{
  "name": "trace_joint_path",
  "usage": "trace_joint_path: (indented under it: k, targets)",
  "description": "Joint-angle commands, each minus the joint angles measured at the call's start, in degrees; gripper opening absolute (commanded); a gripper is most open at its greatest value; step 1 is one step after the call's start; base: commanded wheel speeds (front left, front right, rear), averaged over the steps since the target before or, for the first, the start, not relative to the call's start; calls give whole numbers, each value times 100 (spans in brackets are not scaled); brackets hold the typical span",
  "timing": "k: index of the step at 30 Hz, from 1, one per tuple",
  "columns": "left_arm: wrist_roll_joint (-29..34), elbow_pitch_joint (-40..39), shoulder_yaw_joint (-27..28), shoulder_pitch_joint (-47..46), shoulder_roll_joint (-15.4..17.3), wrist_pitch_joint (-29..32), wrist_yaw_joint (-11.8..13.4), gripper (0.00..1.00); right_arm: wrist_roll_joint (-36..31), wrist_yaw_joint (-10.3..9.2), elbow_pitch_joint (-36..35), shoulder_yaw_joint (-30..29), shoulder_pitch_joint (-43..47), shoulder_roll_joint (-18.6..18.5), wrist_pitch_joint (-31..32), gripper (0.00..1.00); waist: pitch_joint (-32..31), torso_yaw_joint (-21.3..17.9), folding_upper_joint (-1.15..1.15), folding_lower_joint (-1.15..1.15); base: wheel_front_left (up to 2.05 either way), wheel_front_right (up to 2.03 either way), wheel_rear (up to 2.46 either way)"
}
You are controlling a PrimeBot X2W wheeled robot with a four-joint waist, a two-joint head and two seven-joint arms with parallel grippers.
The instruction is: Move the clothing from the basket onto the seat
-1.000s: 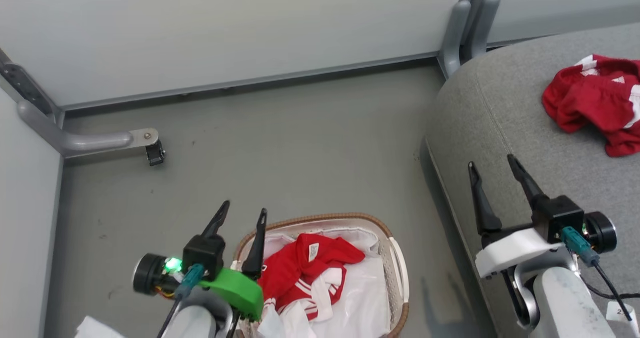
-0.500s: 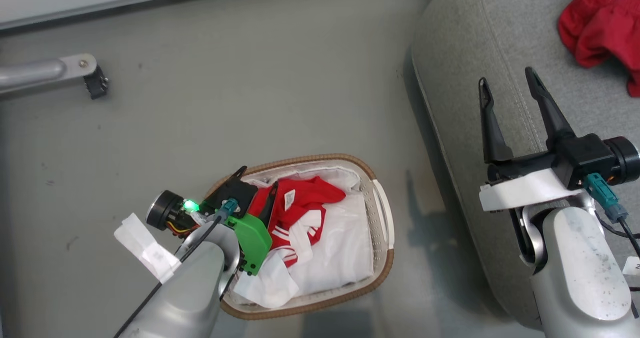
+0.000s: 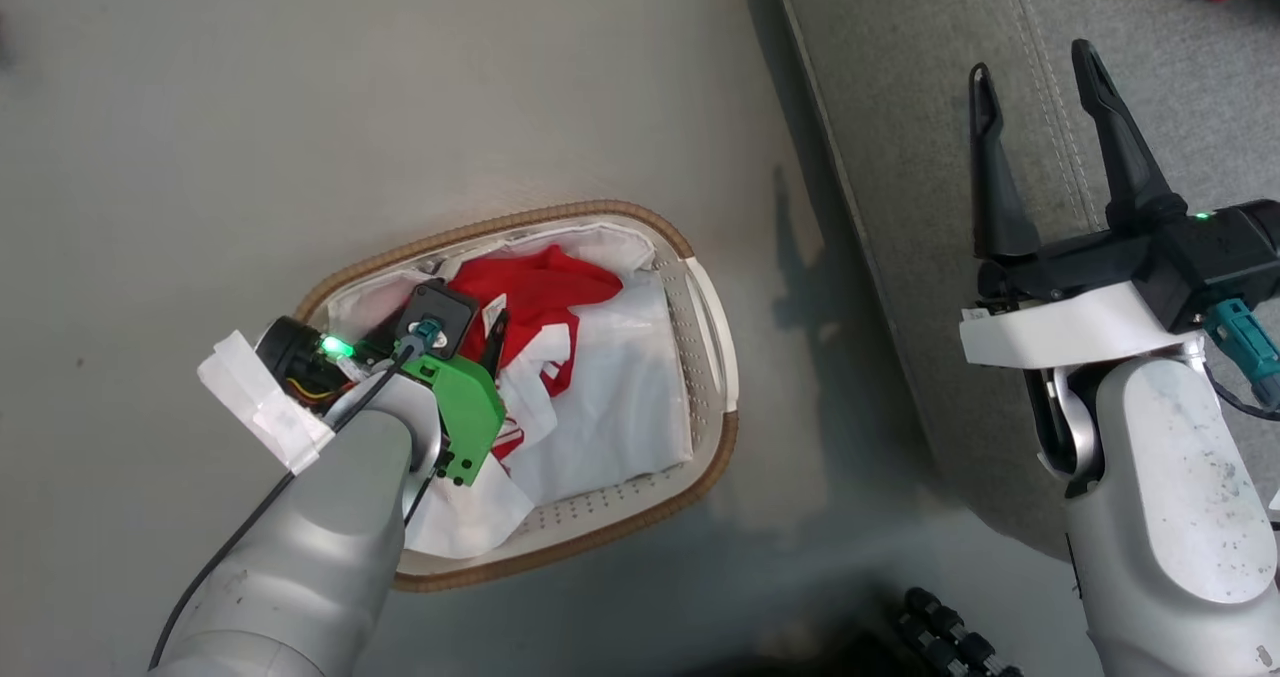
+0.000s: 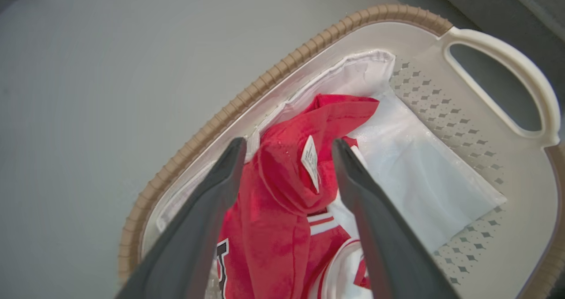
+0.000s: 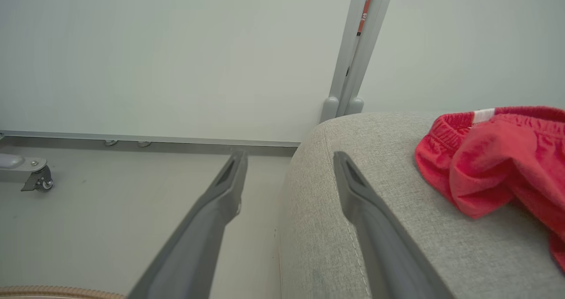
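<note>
Here, your left gripper (image 4: pixel 288 143) hangs spread over the basket (image 4: pixel 282 67).
Its fingers (image 4: pixel 198 224) flank the red jersey (image 4: pixel 273 210) near the basket's rim. The jersey's white label (image 4: pixel 310 160) carries print too small to read. Your right gripper (image 3: pixel 1033 62), spread wide and empty, hovers over the seat (image 3: pixel 900 107) edge, and another red garment (image 5: pixel 485 157) lies on the seat.

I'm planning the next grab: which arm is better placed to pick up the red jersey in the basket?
Left. The left gripper is open in the basket, fingers either side of the red jersey. The right gripper hangs open by the sofa cushion edge, apart from the basket.
</note>
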Motion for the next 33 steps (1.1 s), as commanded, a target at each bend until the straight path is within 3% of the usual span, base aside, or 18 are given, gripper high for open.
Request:
trace_joint_path:
  k: [1,15,17,18,19,20,21,22,23,33]
  targets:
    - [-91,57,-6,-159,77,0,-12,100,46,-8,-33,23,-99,-11,-3,100,460,-331,0,-1,0,0,0]
    - [-246,413,-39,-425,276,223,46,100,217,-8,-65,185,-251,-12,-3,100,745,-502,0,-1,0,0,0]
    - [-257,433,-71,-442,286,294,30,88,330,-9,-8,257,-285,-10,-3,100,760,-519,0,-1,0,0,0]
    - [-271,443,-92,-405,276,295,23,77,329,-9,17,226,-328,-20,-3,100,773,-528,0,-1,0,0,0]
    - [-278,448,-112,-357,265,306,18,49,351,-9,32,229,-332,-14,-3,100,779,-535,0,-1,0,0,0]
    - [-297,454,-145,-322,271,327,12,29,375,-9,21,251,-321,-11,-3,100,785,-551,0,-1,0,0,0]
    - [-321,460,-155,-306,268,326,5,18,387,-9,-3,259,-306,-13,-3,100,780,-556,0,-1,0,0,0]
    - [-336,463,-162,-292,260,312,1,15,384,-9,-13,260,-293,-13,-3,100,772,-557,0,-1,0,0,0]
    - [-357,465,-174,-266,243,285,2,0,385,-9,-13,258,-272,-12,-3,100,750,-551,0,-1,0,0,0]
    - [-461,285,-389,64,106,-70,-10,0,103,-8,183,222,-82,-13,-3,100,227,-285,0,-1,0,0,0]
